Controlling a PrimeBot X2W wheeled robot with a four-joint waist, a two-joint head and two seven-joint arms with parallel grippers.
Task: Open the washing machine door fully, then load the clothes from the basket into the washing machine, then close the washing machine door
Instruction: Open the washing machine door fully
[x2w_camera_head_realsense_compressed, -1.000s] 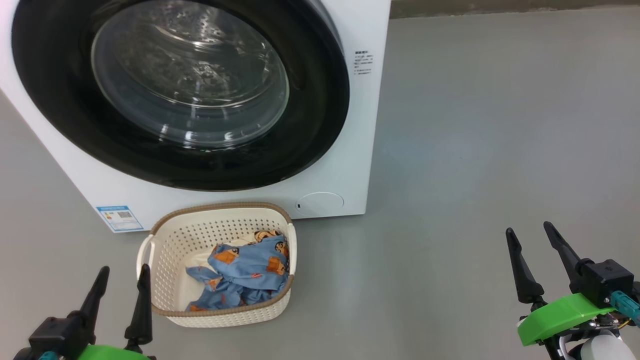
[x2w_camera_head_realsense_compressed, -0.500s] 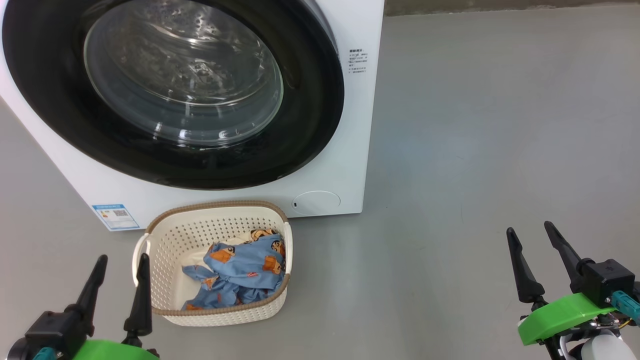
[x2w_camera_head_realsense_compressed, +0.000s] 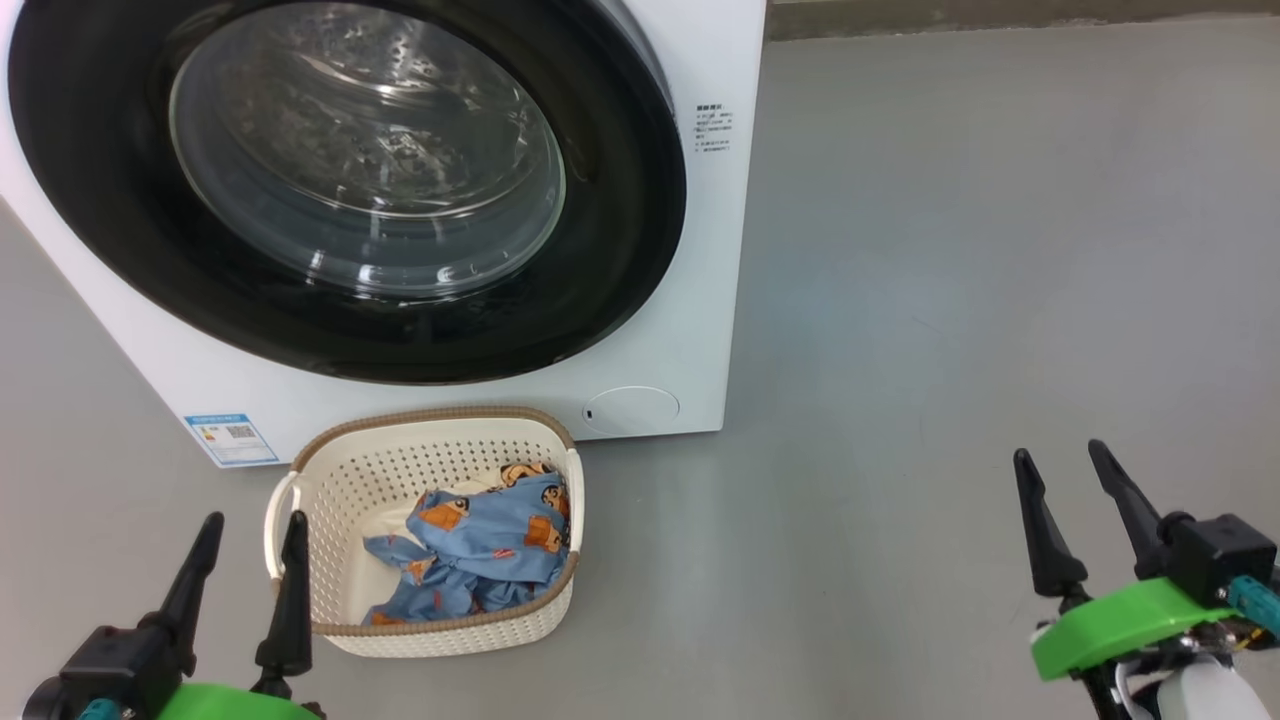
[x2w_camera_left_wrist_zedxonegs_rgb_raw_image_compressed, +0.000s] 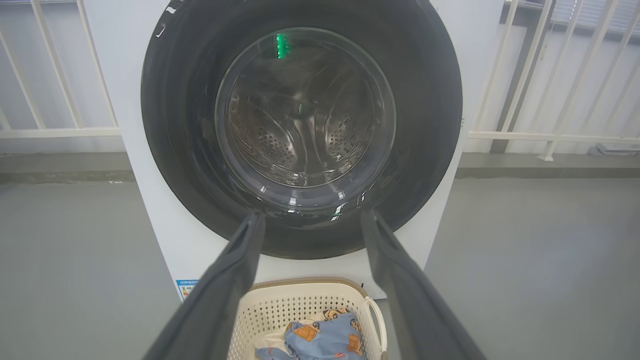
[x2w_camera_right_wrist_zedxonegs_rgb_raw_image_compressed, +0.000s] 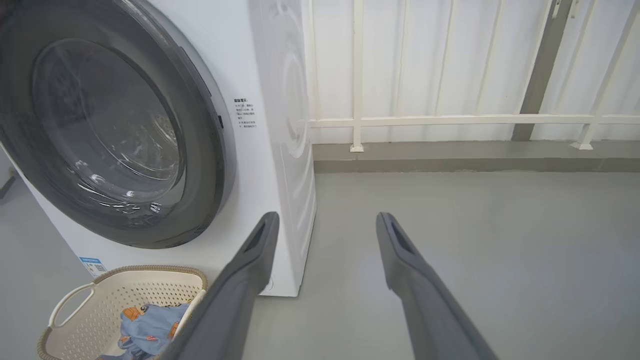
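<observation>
Sitting shut, the washing machine door (x2w_camera_head_realsense_compressed: 380, 170) shows nothing done (clothes (x2w_camera_head_realsense_compressed: 480, 545) lie in the basket (x2w_camera_head_realsense_compressed: 440, 413)). Left gripper (x2w_camera_head_realsense_compressed: 256, 517) and right gripper (x2w_camera_head_realsense_compressed: 1058, 450) gape empty.

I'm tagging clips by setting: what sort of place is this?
Probably a laundry spot on a balcony or utility area: a big white front-loading washing machine stands on bare grey floor, a cream perforated plastic basket of blue bear-print clothes before it, white railing bars behind.
</observation>
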